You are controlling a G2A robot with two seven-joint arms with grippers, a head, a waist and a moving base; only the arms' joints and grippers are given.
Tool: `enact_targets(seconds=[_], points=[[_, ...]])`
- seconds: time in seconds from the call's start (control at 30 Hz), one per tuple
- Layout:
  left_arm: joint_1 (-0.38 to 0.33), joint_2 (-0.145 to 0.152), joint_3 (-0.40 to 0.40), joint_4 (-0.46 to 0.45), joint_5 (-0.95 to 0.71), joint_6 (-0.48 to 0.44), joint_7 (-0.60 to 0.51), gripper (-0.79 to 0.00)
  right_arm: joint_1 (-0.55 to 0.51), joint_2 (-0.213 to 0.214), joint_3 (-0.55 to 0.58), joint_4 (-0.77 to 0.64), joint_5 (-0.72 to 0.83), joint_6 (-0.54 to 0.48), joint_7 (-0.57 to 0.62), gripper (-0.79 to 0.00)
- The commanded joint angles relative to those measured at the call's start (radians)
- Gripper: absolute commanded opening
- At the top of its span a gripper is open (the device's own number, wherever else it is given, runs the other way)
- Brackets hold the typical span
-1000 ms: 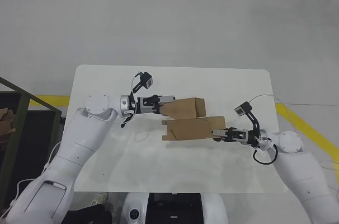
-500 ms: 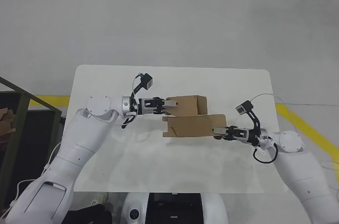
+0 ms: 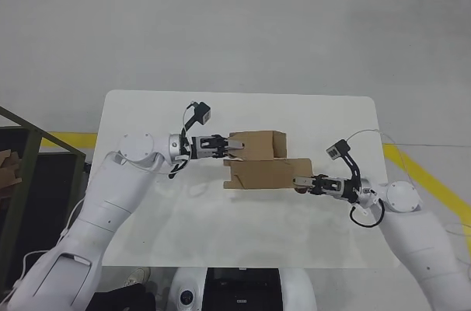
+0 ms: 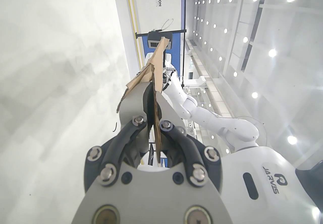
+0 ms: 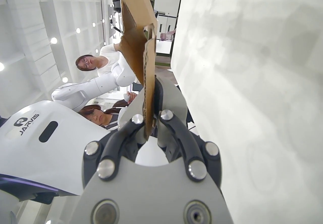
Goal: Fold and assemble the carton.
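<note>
Top view: carton (image 3: 263, 162) over the middle of the table (image 3: 142, 109); left gripper (image 3: 232, 145) and right gripper (image 3: 298, 185) each clamp a panel edge. We judge: counter-push evenly (creases may skew), with firm grips.

The left arm (image 3: 111, 194) and right arm (image 3: 422, 233) wore glossy white rounded shells with a dark logo (image 4: 271, 179); a small black camera (image 3: 336, 150) stood off each wrist on a thin black stalk (image 3: 349, 167); the left gripper (image 4: 151, 95) and right gripper (image 5: 151, 99) had grey metal fingers (image 4: 131, 102), black links (image 4: 123, 136), silver screws (image 4: 139, 120).
</note>
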Motion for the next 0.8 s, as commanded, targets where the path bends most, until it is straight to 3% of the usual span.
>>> enact_targets(seconds=[0.0,0.13,0.33,0.77], points=[[0.002,0.001,-0.003,0.0,-0.002,-0.002,-0.001,-0.785,-0.003,0.006,0.033,0.028,-0.01,-0.01,-0.032,0.0],[0.011,0.004,-0.006,-0.002,0.009,-0.012,-0.019,-0.785,-0.021,0.023,0.11,-0.005,-0.046,-0.031,-0.074,0.0],[0.024,0.002,0.01,0.0,0.003,-0.022,-0.037,-0.785,-0.047,0.034,0.155,-0.142,-0.029,-0.068,-0.042,0.0],[0.02,-0.008,0.047,-0.017,-0.017,-0.039,-0.06,-0.785,0.059,-0.023,-0.068,-0.106,0.139,-0.091,-0.008,0.0]])
